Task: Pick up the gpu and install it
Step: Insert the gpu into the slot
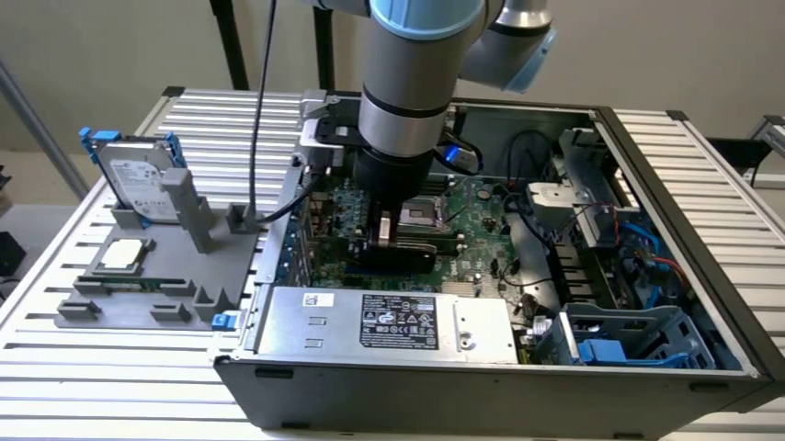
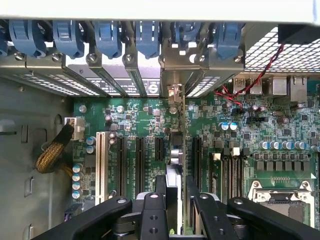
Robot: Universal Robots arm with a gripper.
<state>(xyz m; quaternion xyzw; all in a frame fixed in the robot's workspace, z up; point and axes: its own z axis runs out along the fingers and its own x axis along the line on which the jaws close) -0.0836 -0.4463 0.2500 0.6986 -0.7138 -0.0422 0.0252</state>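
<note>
- Black claw (image 1: pixel 390 241) of the grey robot arm (image 1: pixel 411 83) reached into the open grey metal computer case (image 1: pixel 491 386) on the ribbed tabletop (image 1: pixel 123 386), clamping the thin gpu (image 1: pixel 399 257) over the green motherboard (image 1: pixel 472 220).
- Wrist view: claw (image 2: pixel 174 210) fingers (image 2: pixel 152 212) pinched the gpu (image 2: pixel 175 170) edge-on, upright between black expansion slots (image 2: pixel 140 165).

The power supply (image 1: pixel 381 322) carries a black label (image 1: pixel 398 322) with white certification marks and a small white barcode sticker (image 1: pixel 318 300); none is legible.
</note>
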